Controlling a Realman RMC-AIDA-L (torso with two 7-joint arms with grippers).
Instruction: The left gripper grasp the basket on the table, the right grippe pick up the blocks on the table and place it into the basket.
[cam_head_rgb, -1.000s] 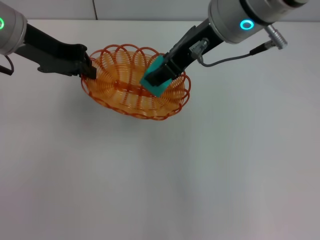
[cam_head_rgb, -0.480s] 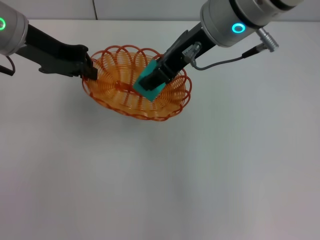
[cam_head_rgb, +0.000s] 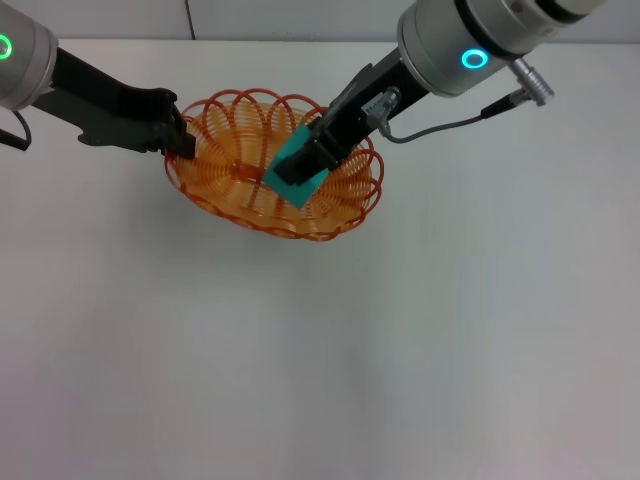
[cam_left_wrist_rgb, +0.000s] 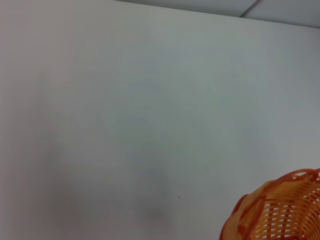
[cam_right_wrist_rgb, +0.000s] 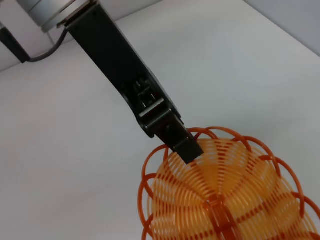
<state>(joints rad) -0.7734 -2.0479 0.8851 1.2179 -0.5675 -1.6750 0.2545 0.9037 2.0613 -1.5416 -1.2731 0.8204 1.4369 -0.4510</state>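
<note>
The white surface carries nothing directly: the orange basket is held above it by the left gripper, toward the far side, slightly left of centre. The near part is bare.

Even, bright, diffuse light throughout. Table matte white, no glare. Soft faint shadow under the basket toward the near edge. Head view sharp. Left wrist view hazy, basket rim soft. Right wrist view clear, mild blur on close wires.
</note>
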